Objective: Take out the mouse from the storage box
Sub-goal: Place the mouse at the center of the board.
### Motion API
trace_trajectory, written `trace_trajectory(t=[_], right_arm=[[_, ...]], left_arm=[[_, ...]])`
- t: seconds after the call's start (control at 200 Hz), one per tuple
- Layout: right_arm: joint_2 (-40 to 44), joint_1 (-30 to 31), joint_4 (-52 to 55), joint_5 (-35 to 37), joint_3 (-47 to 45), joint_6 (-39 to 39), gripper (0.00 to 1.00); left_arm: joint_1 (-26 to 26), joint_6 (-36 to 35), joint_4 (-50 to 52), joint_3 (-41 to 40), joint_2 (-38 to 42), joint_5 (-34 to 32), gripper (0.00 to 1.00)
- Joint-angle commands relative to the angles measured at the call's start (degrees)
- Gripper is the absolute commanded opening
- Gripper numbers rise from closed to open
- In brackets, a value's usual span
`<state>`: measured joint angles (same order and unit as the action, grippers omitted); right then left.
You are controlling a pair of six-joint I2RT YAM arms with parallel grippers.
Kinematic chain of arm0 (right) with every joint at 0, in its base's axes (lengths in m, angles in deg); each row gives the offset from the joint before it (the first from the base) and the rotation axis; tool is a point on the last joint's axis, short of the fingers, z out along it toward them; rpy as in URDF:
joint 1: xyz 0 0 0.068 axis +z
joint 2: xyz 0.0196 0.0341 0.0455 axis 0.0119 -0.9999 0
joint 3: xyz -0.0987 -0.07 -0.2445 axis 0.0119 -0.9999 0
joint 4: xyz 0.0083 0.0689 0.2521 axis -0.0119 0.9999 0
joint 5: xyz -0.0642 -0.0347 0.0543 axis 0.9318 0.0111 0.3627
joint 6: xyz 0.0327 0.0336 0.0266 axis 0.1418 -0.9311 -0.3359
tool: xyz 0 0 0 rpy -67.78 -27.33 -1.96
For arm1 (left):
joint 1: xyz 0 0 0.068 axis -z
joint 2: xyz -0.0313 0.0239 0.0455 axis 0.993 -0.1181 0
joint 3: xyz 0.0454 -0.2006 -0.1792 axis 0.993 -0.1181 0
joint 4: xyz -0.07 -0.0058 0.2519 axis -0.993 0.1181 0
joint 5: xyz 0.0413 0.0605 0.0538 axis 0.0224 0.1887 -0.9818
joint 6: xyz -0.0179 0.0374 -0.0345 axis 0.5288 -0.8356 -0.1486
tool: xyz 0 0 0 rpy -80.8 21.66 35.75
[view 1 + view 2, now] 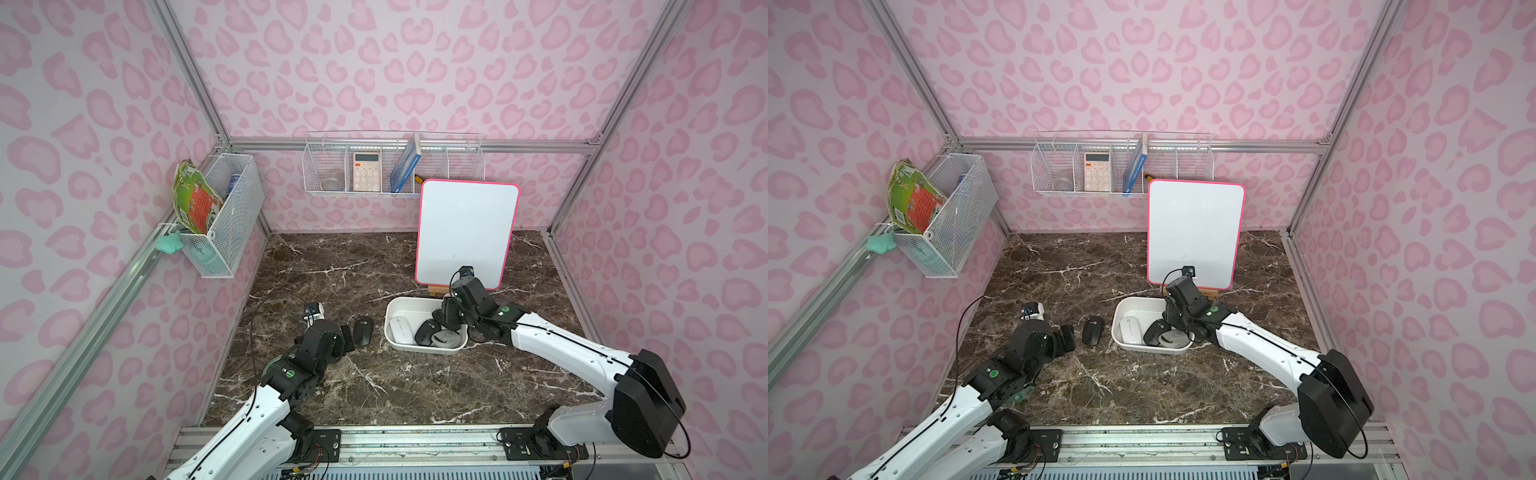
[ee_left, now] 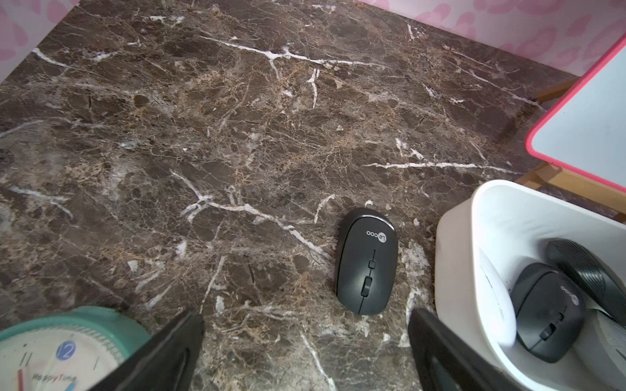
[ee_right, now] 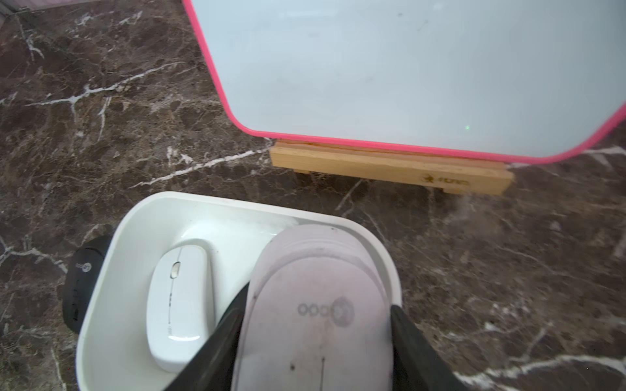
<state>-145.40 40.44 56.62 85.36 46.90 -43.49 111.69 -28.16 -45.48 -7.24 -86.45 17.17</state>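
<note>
Now we find the right gripper (image 1: 446,321) up above the box (image 1: 388,328) at its right end. In the right wrist view its fingers (image 3: 227,325) press on both flanks of the pale mouse (image 3: 315,270), so this pincer is clamped on that mouse. The pale mouse is lifted clear of the box floor. In both top views it is up in the fingers at the box's back rim, near the right end.

Four other mice lie in the box. A white mouse (image 3: 179,304) lies flat along the left wall, and a boxed black mouse (image 1: 426,332) sits between the white one and a grey one; the fourth is black too.

The box stands on the marble table (image 1: 374,257), right of centre and just in front of the whiteboard (image 1: 467,232). The whiteboard is propped on a wooden stand (image 3: 389,166), and we see a strip of table between box and stand.

The left gripper (image 2: 305,316) hangs low over the table, its fingers spread wide apart with nothing between them. A black mouse (image 2: 366,260) lies flat on the table just ahead of those fingers, nearer the one on the box side. It is just left of the box and apart from it. A teal clock (image 2: 61,345) shows at the edge of the left wrist view, beside the other finger.
</note>
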Motion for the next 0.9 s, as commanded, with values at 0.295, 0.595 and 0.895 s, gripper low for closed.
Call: trace_trajectory(t=[0.295, 0.595, 0.895], right_arm=[[13.45, -15.90, -4.94, -3.24, -16.76, 1.63, 0.56], [12.62, -20.87, -8.99, -5.94, -23.95, -0.24, 0.56], [6.54, -21.19, -10.74, -7.10, -24.96, -0.51, 0.60]], left_arm=[[-0.04, 3.07, 0.80, 8.84, -9.74, 5.96, 0.99], [0.39, 4.84, 3.54, 16.58, -19.09, 10.47, 0.98], [4.12, 5.45, 4.93, 22.99, -27.68, 12.27, 0.97]])
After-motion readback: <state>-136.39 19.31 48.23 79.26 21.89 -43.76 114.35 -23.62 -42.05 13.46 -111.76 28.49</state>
